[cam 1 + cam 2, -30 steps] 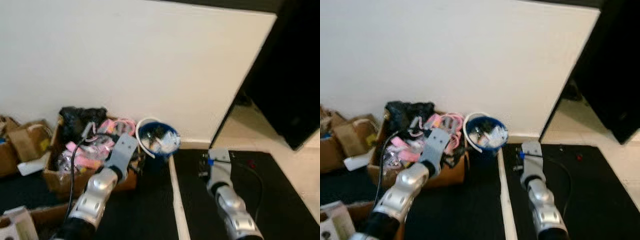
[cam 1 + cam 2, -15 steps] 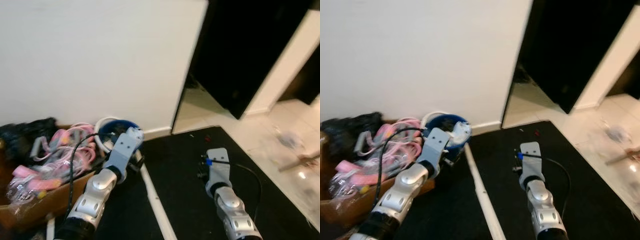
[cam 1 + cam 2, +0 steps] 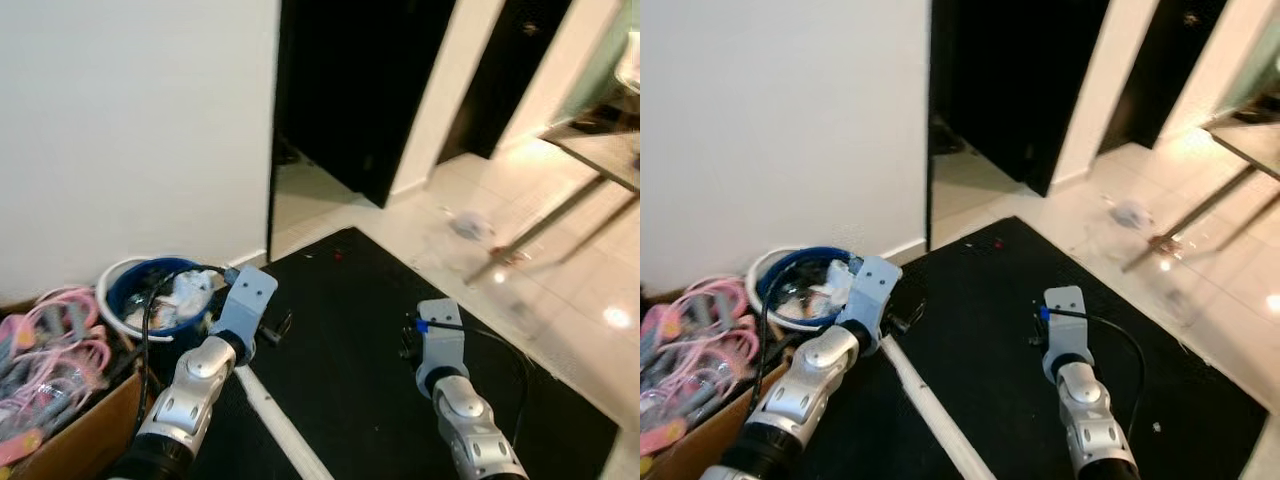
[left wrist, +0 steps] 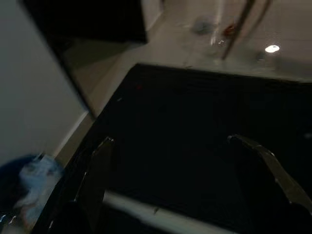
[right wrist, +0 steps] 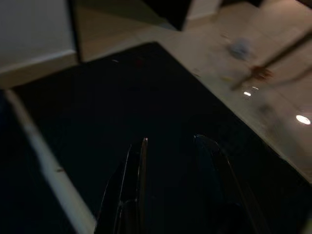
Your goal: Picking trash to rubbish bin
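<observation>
A blue rubbish bin [image 3: 150,295] with a white rim stands by the wall, with crumpled white trash inside. A pale crumpled piece of trash [image 3: 470,225] lies on the shiny tile floor beyond the mat, blurred; it also shows as trash [image 5: 240,48] in the right wrist view. My left gripper [image 4: 170,140] is open, fingers wide apart, hovering over the black mat just right of the bin. My right gripper [image 5: 170,141] is open with a narrower gap, low over the mat's middle. Neither holds anything.
A cardboard box [image 3: 60,420] with pink items sits left of the bin. A white strip [image 3: 270,410] crosses the black mat [image 3: 370,290]. A dark doorway [image 3: 350,90] opens ahead. Metal table legs [image 3: 540,220] stand on the tiles at the right.
The camera has swung to the right: bin and box slid toward the left edge, and the doorway, tiles and floor trash came into view. Both arms swung along with the camera.
</observation>
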